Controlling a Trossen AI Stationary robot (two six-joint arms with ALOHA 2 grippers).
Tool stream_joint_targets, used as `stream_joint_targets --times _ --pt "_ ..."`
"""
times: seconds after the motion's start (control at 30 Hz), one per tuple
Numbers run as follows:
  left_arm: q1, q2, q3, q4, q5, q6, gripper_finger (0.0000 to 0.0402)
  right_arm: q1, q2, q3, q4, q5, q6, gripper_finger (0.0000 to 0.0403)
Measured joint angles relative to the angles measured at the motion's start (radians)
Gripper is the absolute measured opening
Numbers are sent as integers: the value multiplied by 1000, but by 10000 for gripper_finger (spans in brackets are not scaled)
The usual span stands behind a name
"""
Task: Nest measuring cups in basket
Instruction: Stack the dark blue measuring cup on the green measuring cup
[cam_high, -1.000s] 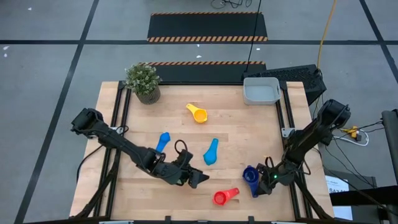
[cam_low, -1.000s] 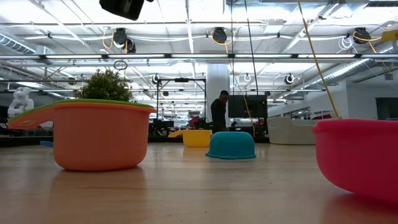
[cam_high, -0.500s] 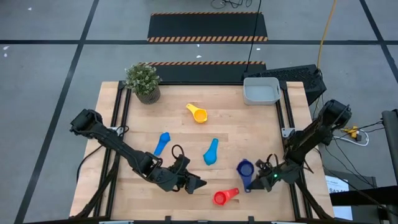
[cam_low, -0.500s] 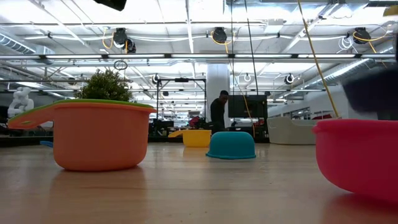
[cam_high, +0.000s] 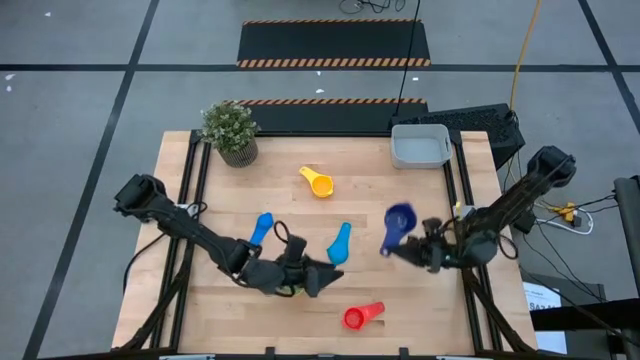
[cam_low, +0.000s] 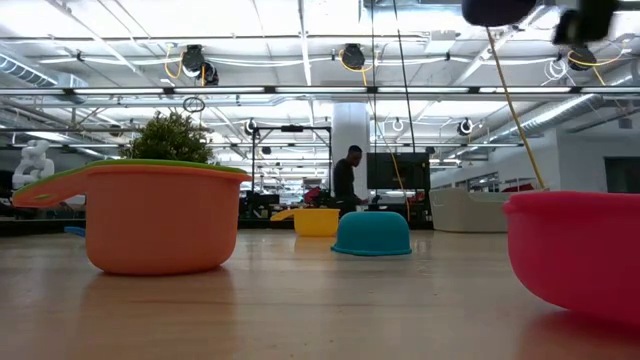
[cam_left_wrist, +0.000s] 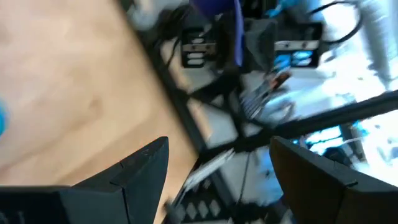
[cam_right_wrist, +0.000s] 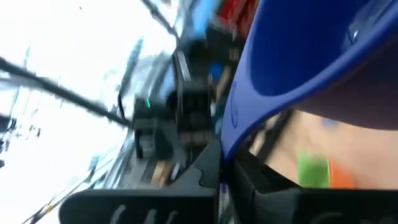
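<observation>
Cup in transit: a dark blue plastic measuring cup (cam_high: 399, 220) hangs above the wooden table (cam_high: 370, 200), its short handle clamped in the right arm's pincer (cam_high: 422, 246), which is clenched tight on it, well short of the shallow light-grey plastic basket (cam_high: 420, 147) at the far right corner. To land it well, the carry likely needs the bowl turned mouth-up and level before release inside the basket's walls, since later cups must seat into it. A light blue plastic cup (cam_high: 339, 244), a second light blue one (cam_high: 262, 228), a yellow one (cam_high: 318, 183) and a red one (cam_high: 362, 316) lie scattered on the table. The left arm's pincer (cam_high: 318, 278), fingers spread and holding nothing, moves high up near the front.
</observation>
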Motion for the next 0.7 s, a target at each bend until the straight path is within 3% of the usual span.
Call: stream_joint_targets --times 0.23,0.43,0.7 --pt "95 0 0 333 -23 159 282 -114 -100 129 2 79 -308 1" --pt "196 -1 0 602 -25 333 282 -220 -120 236 2 82 -477 0" --pt "313 -2 1 649 41 401 282 -347 -69 334 1 66 -500 0"
